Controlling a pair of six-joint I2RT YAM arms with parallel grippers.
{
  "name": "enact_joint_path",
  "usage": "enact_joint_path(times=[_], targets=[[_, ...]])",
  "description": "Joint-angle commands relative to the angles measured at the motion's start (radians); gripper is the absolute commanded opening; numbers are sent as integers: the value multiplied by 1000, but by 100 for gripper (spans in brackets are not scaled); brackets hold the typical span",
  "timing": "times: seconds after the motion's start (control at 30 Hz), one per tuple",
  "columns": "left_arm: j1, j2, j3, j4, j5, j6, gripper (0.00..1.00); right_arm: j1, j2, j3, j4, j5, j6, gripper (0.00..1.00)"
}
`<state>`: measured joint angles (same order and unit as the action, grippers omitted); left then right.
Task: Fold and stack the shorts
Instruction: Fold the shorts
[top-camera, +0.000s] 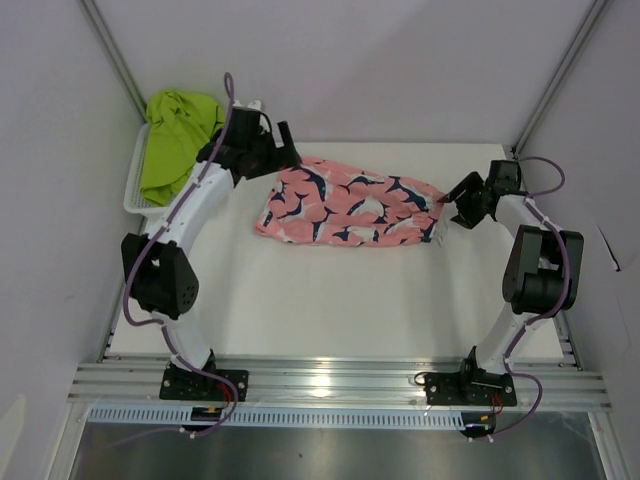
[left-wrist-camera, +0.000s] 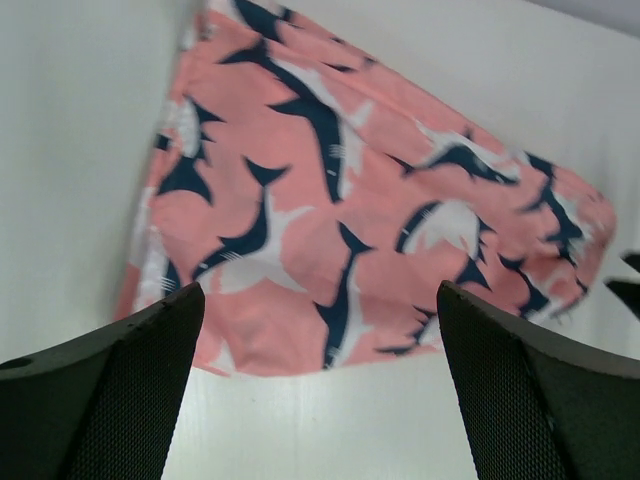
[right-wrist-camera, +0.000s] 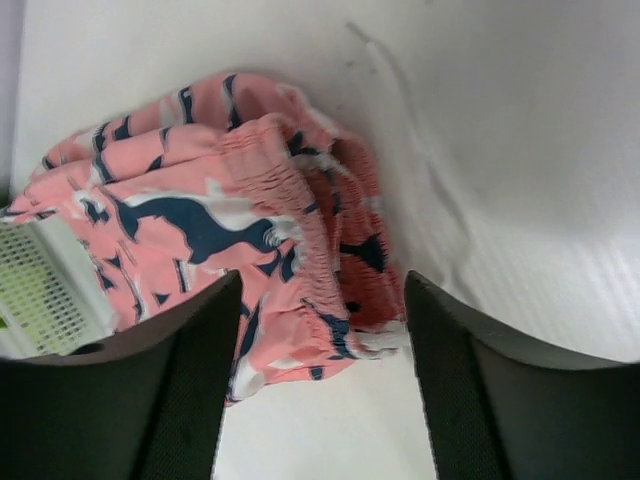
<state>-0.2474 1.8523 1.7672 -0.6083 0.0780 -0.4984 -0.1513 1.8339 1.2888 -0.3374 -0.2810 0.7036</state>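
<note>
Shorts in pink fish print (top-camera: 345, 205) lie spread on the table (top-camera: 330, 300). I read both grippers as open and empty: left gripper (top-camera: 289, 156) at one corner, right gripper (top-camera: 447, 203) just beside the elastic waistband.

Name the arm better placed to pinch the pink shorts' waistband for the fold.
Right, probably. The right gripper is open at the right end of the pink shorts, with the elastic waistband just ahead of it. The left gripper, also open, is at the opposite end, away from it.
</note>
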Motion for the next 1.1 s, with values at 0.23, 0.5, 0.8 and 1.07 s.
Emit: enact_joint_path(times=[0.23,0.5,0.8,1.07], targets=[[-248,7,-112,139,26,61,96,30,7,38,187,-208,-102,16],[-273,159,-94,208,127,8,80,29,135,96,348,-369,-3,0],[-290,140,-302,309,161,-28,59,22,402,153,424,-488,165,0],[-306,-2,-577,415,158,-32,49,19,415,144,344,-425,132,0]])
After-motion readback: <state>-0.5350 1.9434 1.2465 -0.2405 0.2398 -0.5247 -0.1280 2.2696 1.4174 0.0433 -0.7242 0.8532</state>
